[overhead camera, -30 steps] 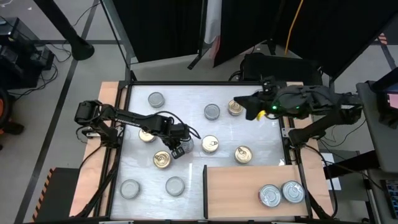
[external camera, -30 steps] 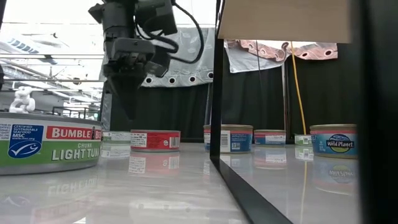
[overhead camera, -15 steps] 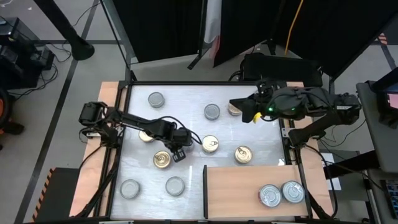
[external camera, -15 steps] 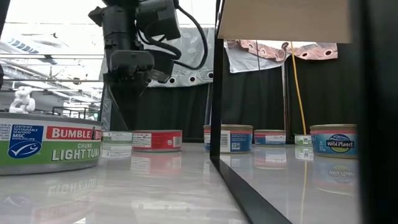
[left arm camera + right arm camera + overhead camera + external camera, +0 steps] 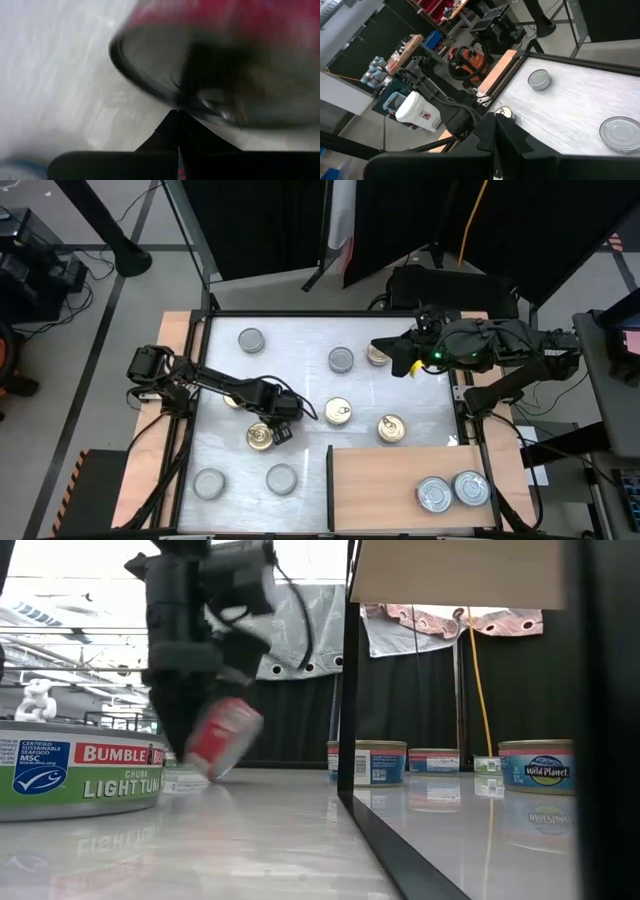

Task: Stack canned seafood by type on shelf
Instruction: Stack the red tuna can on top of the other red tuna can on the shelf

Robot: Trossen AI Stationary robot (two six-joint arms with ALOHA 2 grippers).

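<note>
Over on the left, the left gripper [image 5: 283,427] sits low, fingers pressed together with nothing between them, nudging a small flat round red-labelled tin with a silver-grey top [image 5: 222,736]. That can is tipped up on edge just beside the fingertips! The light-brown rectangular wooden shelf [image 5: 380,485] lies well off toward the near right corner. Far right, the right gripper [image 5: 385,346] hovers closed and empty over the back tins.

Bright overhead light, motion-blurred wrist close-up
</note>
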